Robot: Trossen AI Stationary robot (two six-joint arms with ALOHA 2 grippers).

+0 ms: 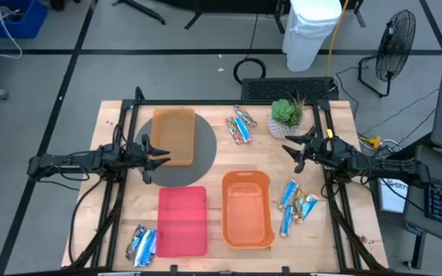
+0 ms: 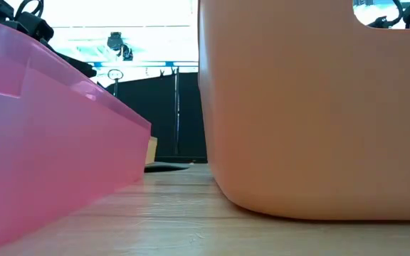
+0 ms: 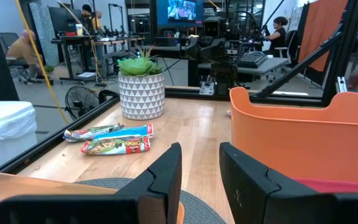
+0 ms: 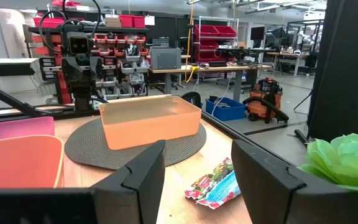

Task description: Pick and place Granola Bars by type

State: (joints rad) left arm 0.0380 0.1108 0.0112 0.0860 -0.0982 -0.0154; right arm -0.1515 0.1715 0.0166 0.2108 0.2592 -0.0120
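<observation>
Granola bars lie flat on the wooden table in three small heaps: one at the far middle [image 1: 242,128] [image 3: 114,138] [image 4: 216,185], one near the right edge [image 1: 296,203], and one at the near left [image 1: 142,245]. My left gripper [image 1: 156,153] [image 3: 201,180] hovers open over the grey mat's near edge, pointing toward the table's right. My right gripper [image 1: 294,149] [image 4: 197,180] hovers open beside the plant, pointing toward the table's left. Nothing is between either pair of fingers.
An orange bin [image 1: 173,136] [image 4: 149,121] stands on a round grey mat [image 1: 202,157]. A red tray [image 1: 183,221] [image 2: 48,128] and an orange tray [image 1: 246,208] [image 2: 319,114] stand near the front. A potted plant [image 1: 286,116] [image 3: 142,93] stands at the far right. People show in the room beyond.
</observation>
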